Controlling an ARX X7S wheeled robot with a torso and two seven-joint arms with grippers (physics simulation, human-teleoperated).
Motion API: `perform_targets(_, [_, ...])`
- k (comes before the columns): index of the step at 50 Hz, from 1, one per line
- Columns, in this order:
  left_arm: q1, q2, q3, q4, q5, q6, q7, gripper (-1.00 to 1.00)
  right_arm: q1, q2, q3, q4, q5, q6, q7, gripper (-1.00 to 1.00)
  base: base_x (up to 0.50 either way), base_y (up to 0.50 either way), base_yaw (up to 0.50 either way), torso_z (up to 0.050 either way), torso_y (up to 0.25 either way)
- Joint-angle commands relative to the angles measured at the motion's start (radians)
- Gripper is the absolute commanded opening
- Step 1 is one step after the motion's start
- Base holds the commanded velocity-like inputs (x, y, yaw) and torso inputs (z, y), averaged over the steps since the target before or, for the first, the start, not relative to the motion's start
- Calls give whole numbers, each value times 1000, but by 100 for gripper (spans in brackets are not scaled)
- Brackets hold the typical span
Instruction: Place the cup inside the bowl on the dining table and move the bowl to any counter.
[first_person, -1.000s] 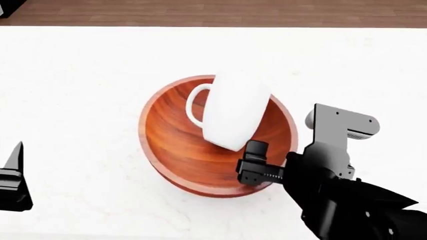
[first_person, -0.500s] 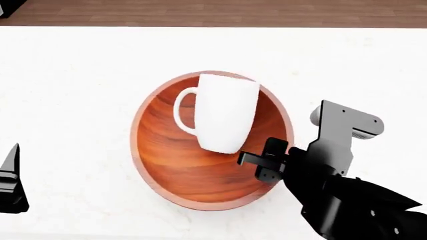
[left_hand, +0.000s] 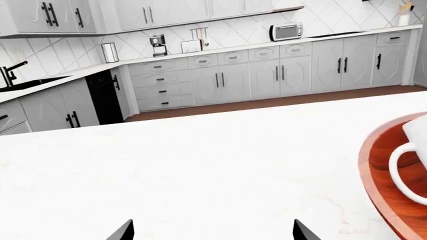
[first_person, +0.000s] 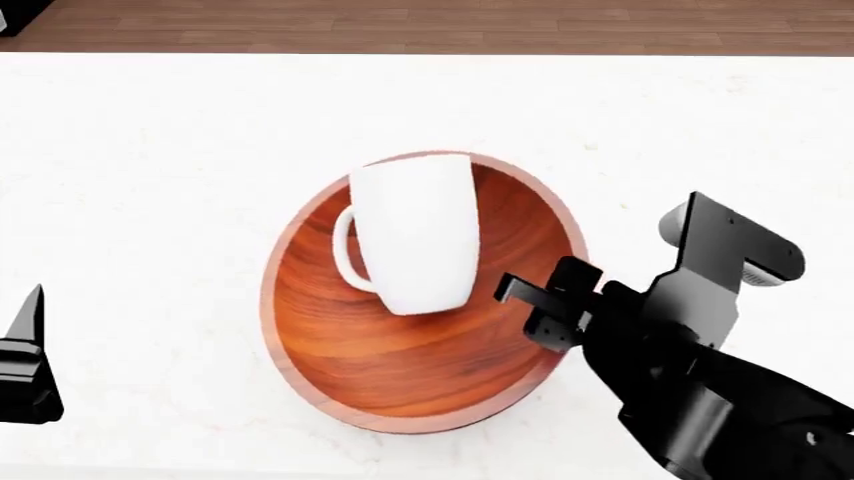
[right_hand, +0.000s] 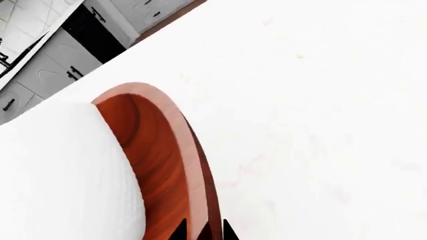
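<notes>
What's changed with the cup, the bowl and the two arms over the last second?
The right gripper kept its hold on the bowl's right rim, lifting and tilting the bowl, with a finger on each side of the wall. The bowl turned and shifted slightly left. The cup, lying on its side inside it, rolled left, its handle swinging nearer. The left gripper stayed at the dining table's left, holding nothing.
</notes>
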Motion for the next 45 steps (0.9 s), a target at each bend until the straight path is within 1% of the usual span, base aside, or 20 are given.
perform_targets(1, [13, -1, -13, 1, -2, 26, 9, 100, -42, -37, 164, -42, 140, 47, 72, -100, 0, 0, 0, 0, 0])
perform_targets(6, [22, -8, -28, 1, -8, 29, 13, 100, -74, -58, 239, -62, 216, 65, 109, -100, 0, 0, 0, 0, 0])
perform_targets(12, [29, -2, -19, -4, -2, 39, 7, 100, -117, -82, 303, -118, 290, 69, 144, -100, 0, 0, 0, 0, 0])
perform_targets(17, [52, -8, -39, 12, -11, 43, 13, 100, -136, -72, 299, -164, 327, 108, 172, -100, 0, 0, 0, 0, 0])
perform_targets(21, [44, -1, -30, 17, -9, 42, 4, 100, -130, -67, 315, -194, 383, 143, 226, -100, 0, 0, 0, 0, 0])
perform_targets(26, [58, -4, -39, 30, -14, 44, 5, 100, -146, -67, 332, -235, 427, 153, 252, -100, 0, 0, 0, 0, 0])
perform_targets(31, [68, -4, -44, 48, -17, 41, 0, 100, -137, -44, 336, -252, 436, 149, 260, -100, 0, 0, 0, 0, 0])
perform_targets(36, [79, -6, -55, 80, -27, 30, -4, 100, -137, -16, 324, -295, 437, 149, 232, -100, 0, 0, 0, 0, 0])
perform_targets(41, [89, -4, -56, 92, -31, 33, -5, 100, -144, 1, 332, -307, 461, 156, 247, -100, 0, 0, 0, 0, 2])
perform_targets(43, [81, 4, -32, 87, -21, 34, -16, 100, -143, 6, 339, -306, 474, 158, 260, -100, 0, 0, 0, 0, 0])
perform_targets(45, [90, -6, -54, 94, -33, 31, -6, 100, -143, 8, 341, -306, 480, 156, 266, -100, 0, 0, 0, 0, 0])
